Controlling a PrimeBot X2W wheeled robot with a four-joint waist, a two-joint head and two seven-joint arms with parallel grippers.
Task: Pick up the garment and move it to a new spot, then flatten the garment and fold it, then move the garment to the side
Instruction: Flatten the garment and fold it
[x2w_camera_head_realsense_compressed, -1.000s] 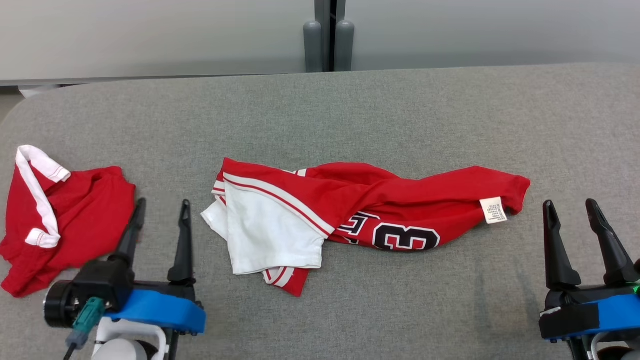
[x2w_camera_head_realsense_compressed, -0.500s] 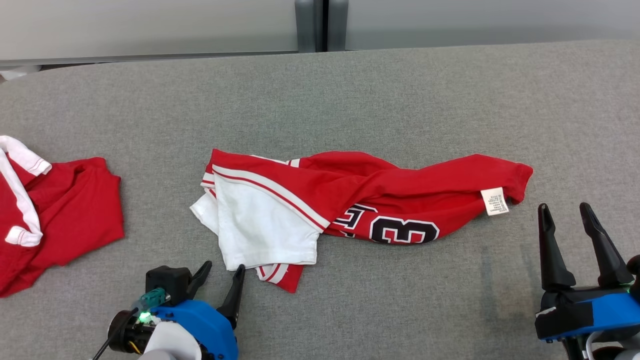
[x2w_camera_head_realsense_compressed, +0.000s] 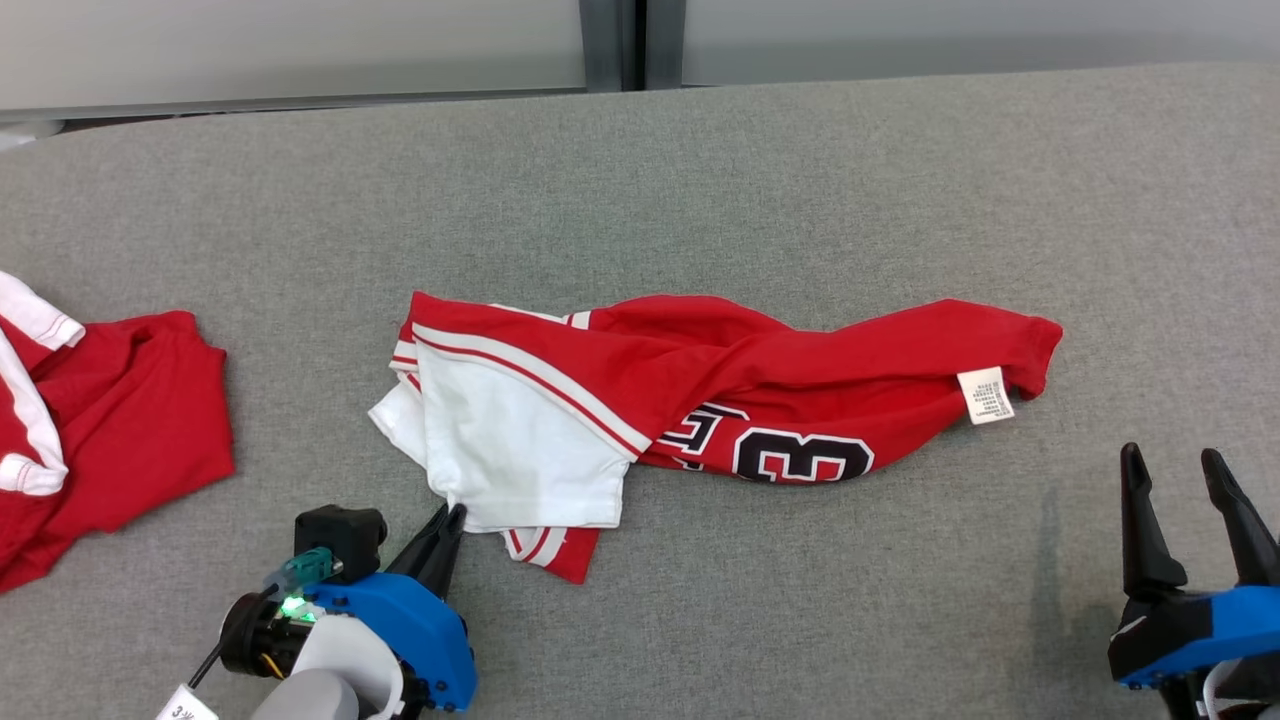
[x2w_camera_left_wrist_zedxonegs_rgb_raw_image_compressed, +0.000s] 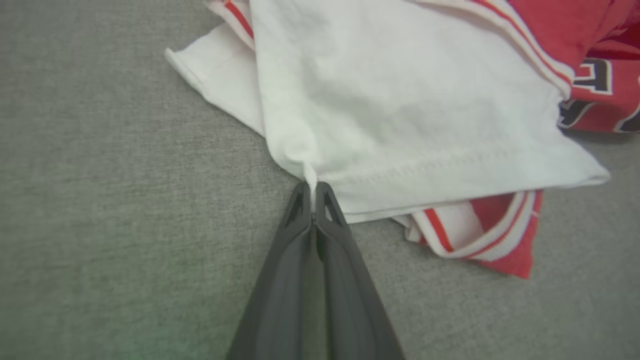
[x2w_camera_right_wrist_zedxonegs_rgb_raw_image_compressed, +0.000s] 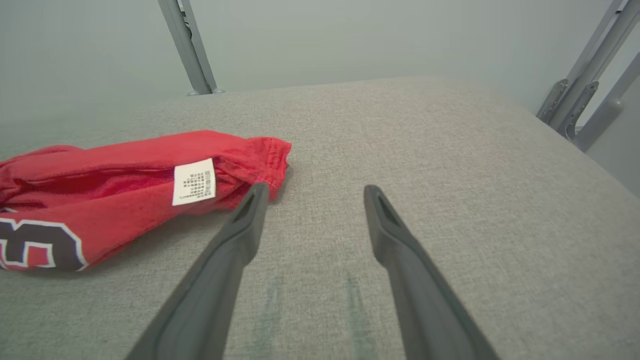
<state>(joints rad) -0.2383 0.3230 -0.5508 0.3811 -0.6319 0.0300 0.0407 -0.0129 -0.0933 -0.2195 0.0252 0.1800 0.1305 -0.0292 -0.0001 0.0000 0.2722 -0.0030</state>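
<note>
A red and white garment (x2w_camera_head_realsense_compressed: 700, 390) with a dark number print lies crumpled across the middle of the grey table (x2w_camera_head_realsense_compressed: 700, 180). Its white sleeve panel (x2w_camera_left_wrist_zedxonegs_rgb_raw_image_compressed: 400, 110) faces me. My left gripper (x2w_camera_head_realsense_compressed: 448, 520) is shut on the near left corner of that white panel, and the left wrist view shows the pinched cloth at the fingertips (x2w_camera_left_wrist_zedxonegs_rgb_raw_image_compressed: 312, 192). My right gripper (x2w_camera_head_realsense_compressed: 1175, 470) stands open at the lower right, apart from the garment, with its fingers (x2w_camera_right_wrist_zedxonegs_rgb_raw_image_compressed: 250, 210) just short of the red end carrying a white label (x2w_camera_right_wrist_zedxonegs_rgb_raw_image_compressed: 194, 181).
A second red garment (x2w_camera_head_realsense_compressed: 100, 430) with white trim lies at the table's left edge. Grey metal posts (x2w_camera_head_realsense_compressed: 612, 40) stand behind the table's far edge, and more metal legs (x2w_camera_right_wrist_zedxonegs_rgb_raw_image_compressed: 585, 75) show off its right side.
My left gripper swung from beside the left-hand red garment to the white sleeve's corner and closed on it. The head camera tilted, shifting the whole picture. The right gripper stays open.
</note>
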